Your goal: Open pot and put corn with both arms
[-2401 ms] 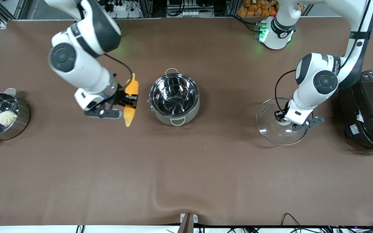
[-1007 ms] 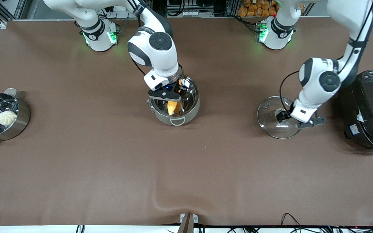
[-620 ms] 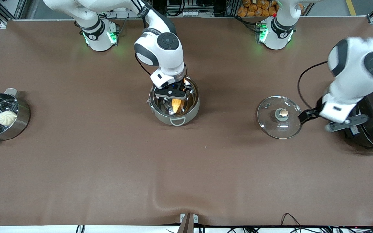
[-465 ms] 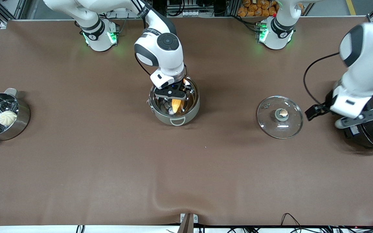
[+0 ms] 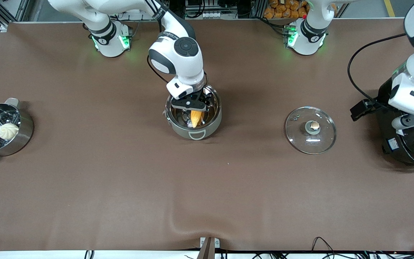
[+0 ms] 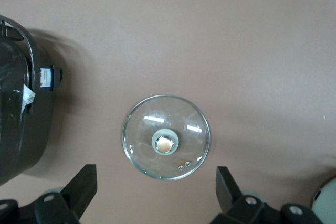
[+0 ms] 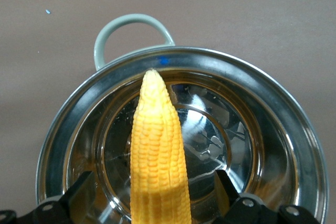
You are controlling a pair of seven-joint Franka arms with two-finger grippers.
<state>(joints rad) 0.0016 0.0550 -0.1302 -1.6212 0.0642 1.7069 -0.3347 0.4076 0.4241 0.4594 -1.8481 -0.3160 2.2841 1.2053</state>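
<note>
A: Looking from the front, what does the right gripper (image 5: 194,107) hide?

B: Most of the corn (image 5: 195,119); only its tapered end shows inside the pot (image 5: 193,111). The right wrist view shows the corn (image 7: 156,160) lying in the open pot (image 7: 178,145) with the jaws spread wide on either side, gripping nothing.

A: And the left gripper (image 5: 363,109)?

B: Over the black rice cooker (image 5: 413,135). The left wrist view shows its jaws wide and empty above the glass lid (image 6: 166,137), which lies flat on the table (image 5: 120,187) toward the left arm's end.

A: Any writing?

B: A label on the cooker, unreadable.

A: The surface?

B: Brown cloth, rippled at the near edge. A steamer pot (image 5: 2,129) holding a white bun (image 5: 8,131) sits at the right arm's end.
</note>
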